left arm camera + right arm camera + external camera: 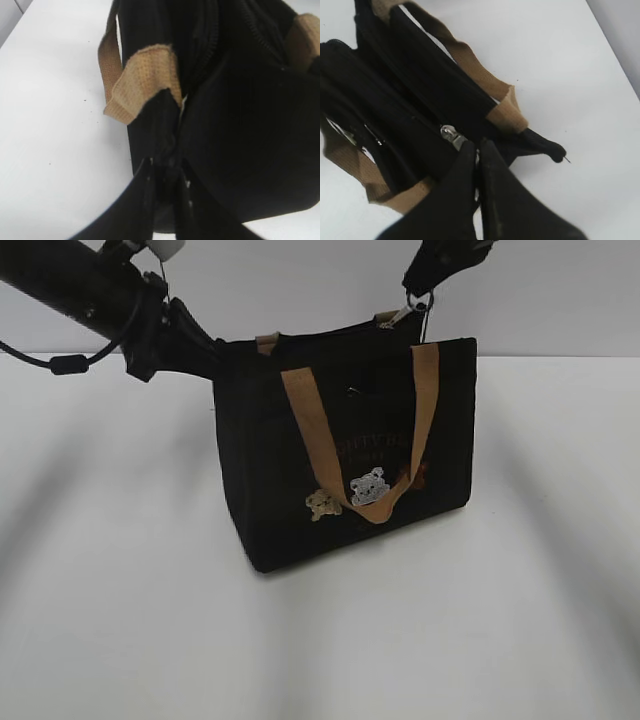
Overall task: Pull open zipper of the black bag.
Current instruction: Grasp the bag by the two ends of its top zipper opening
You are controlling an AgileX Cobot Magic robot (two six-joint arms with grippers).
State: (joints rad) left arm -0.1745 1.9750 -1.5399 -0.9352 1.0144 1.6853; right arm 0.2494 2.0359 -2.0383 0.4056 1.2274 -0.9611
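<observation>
You've got the black bag [300, 490] upright on the white table, boxy, tan handles, bear figs on front, zipper [415, 120] along top edge, silvery pull tab [451, 134] at bag's right end, slider near end.

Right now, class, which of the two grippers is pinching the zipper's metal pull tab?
The right gripper, shut on the silvery pull tab at the black bag's top; the left gripper clamps plain fabric at the other end.
</observation>
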